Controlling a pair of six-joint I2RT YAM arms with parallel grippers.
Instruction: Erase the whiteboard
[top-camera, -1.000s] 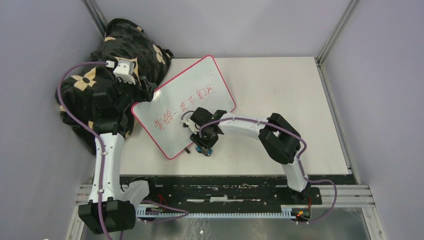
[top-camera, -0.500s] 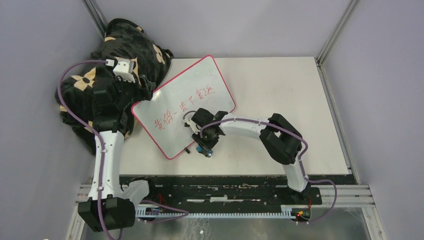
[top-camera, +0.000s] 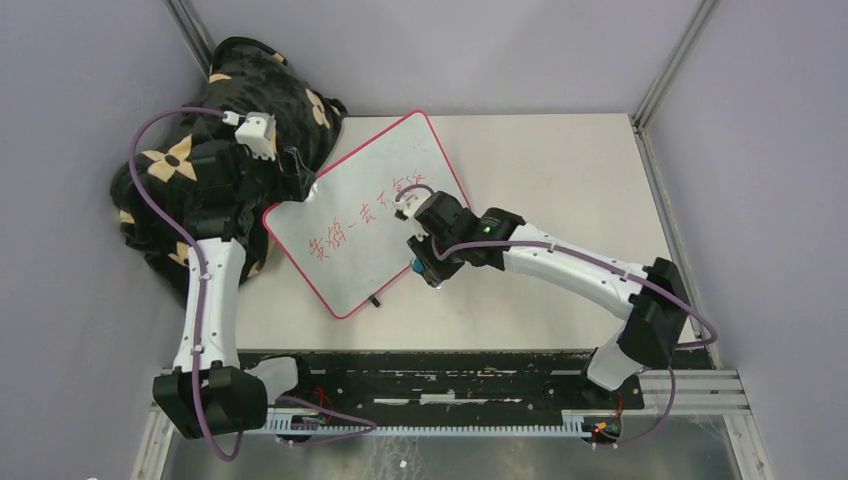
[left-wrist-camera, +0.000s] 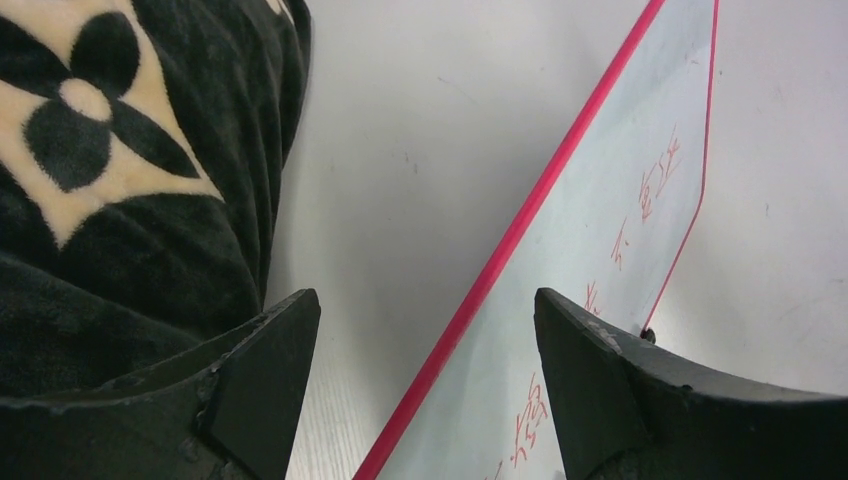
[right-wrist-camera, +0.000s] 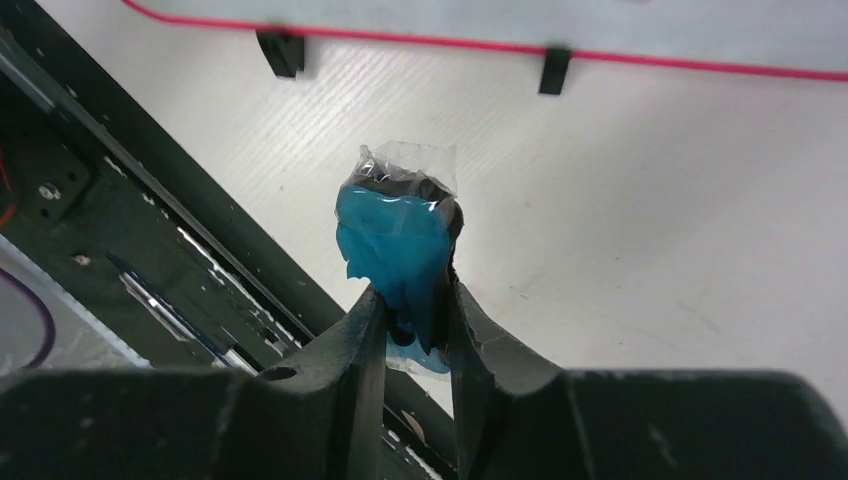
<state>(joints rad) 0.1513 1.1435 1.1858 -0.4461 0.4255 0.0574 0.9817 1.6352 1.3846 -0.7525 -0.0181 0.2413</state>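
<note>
The whiteboard (top-camera: 365, 210) lies tilted on the table, white with a red-pink rim and red handwriting across it. It also shows in the left wrist view (left-wrist-camera: 600, 220) and its lower rim with two black feet in the right wrist view (right-wrist-camera: 600, 25). My right gripper (top-camera: 428, 268) is shut on a small blue-and-black eraser (right-wrist-camera: 400, 250) wrapped in clear plastic, held above the table just off the board's near right edge. My left gripper (top-camera: 300, 185) is open and empty, its jaws straddling the board's far left rim (left-wrist-camera: 500, 250).
A black and cream patterned blanket (top-camera: 230, 130) is heaped at the far left, beside my left gripper; it also shows in the left wrist view (left-wrist-camera: 120, 180). A black mounting rail (top-camera: 430, 365) runs along the table's near edge.
My right arm has lifted the eraser higher and moved it slightly to the right, still near the board's near right edge. My left gripper has shifted slightly.
</note>
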